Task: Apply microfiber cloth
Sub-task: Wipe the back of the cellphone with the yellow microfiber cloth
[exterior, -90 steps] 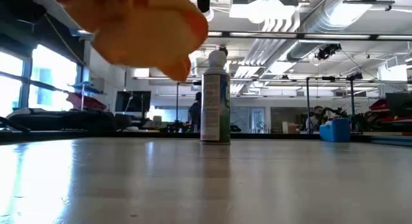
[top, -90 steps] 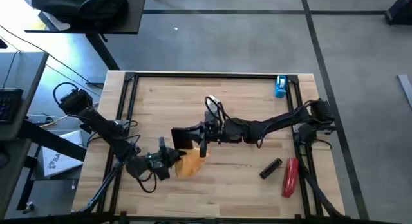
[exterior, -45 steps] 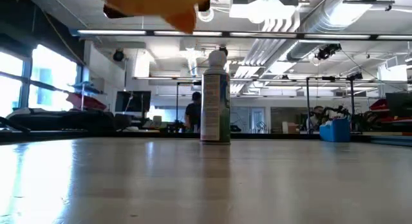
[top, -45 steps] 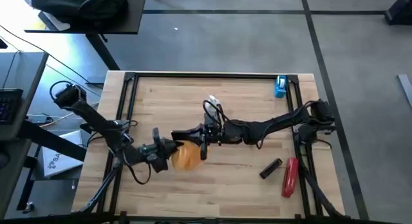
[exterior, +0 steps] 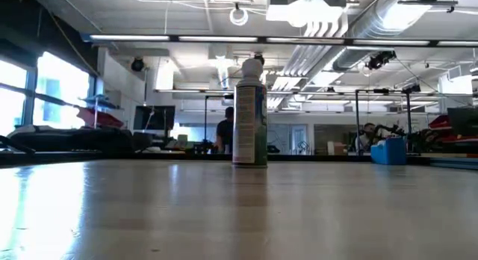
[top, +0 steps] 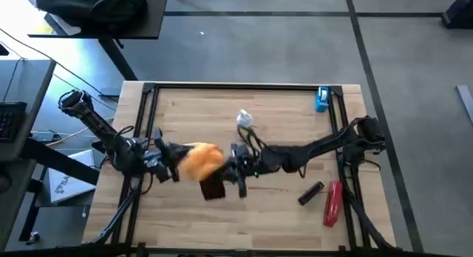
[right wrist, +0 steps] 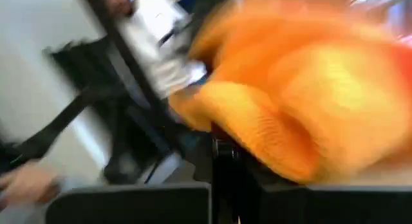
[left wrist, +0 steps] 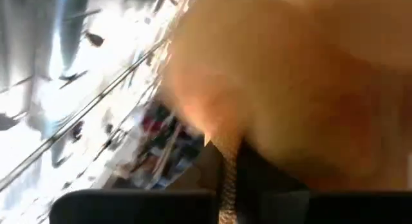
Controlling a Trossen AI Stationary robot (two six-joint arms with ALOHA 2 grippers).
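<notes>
Microfiber cloth [top: 201, 159] hangs bunched between the two arms near the table's [top: 281, 109] middle, off the surface, just above the black phone [top: 213, 188] the right gripper [top: 222, 184] carries. The left gripper's [top: 177, 162] fingers are closed on the cloth's edge. The right's fingers seem clamped on the phone. Judging by its folds, the cloth is light, limp and easy to pinch anywhere — a gathered edge grips best. Crumpled, it has no clear long axis — only a loose bulge toward the right arm.

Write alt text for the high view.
Seen from above, the left gripper presses the orange microfiber cloth against a black phone held by the right gripper mid-table; a spray can stands behind.
</notes>
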